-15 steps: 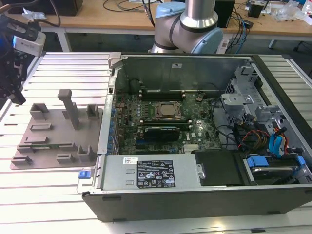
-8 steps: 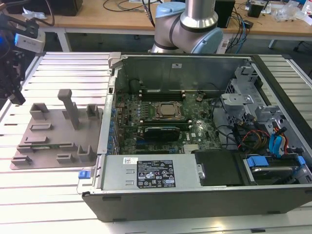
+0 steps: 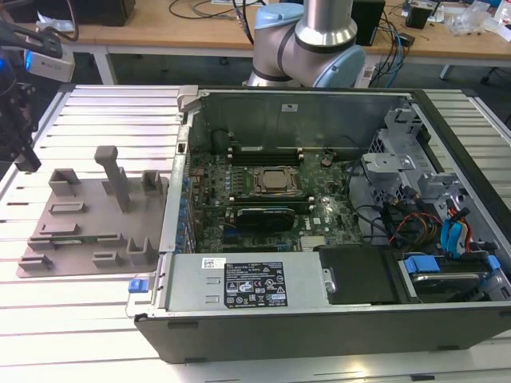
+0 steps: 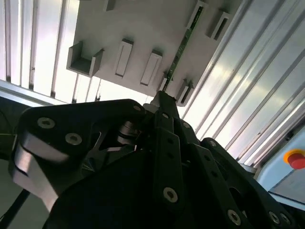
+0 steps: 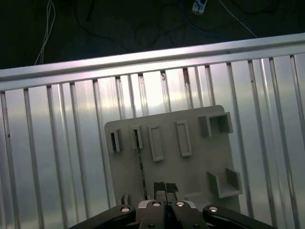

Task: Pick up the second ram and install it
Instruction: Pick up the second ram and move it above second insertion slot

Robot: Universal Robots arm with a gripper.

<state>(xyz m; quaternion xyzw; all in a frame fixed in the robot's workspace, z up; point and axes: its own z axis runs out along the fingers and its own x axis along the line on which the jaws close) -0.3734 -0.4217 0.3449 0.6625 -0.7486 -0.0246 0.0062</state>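
The second ram [image 5: 140, 164], a long, narrow green circuit-board stick seen edge-on, stands on its long edge in a slot of the flat grey plastic holder tray [image 5: 190, 177]. In the second wrist view the same stick [image 4: 182, 45] shows its green edge running away from the gripper along the tray [image 4: 143, 24].

The step in hand looks like the approach to the pick. The black metal gripper [image 5: 165, 187] hangs over the tray, clear of the stick and touching nothing. Its fingertips are drawn together with nothing between them, and in the second wrist view they read as a single dark point [image 4: 162, 98].

The stick's near end lies just ahead of the gripper and slightly off the line of its tips. As I judge it, the grasp calls for spreading the tips, centring them across the thin board and coming down squarely so that the stick does not tip in its slot.

The tray rests on the ribbed silver metal worktop [image 5: 47, 143]. In the exterior view the open dark computer case [image 3: 319, 319], with its large green motherboard [image 3: 319, 215], sits well apart from the gripper, beyond the tray [image 3: 88, 235].
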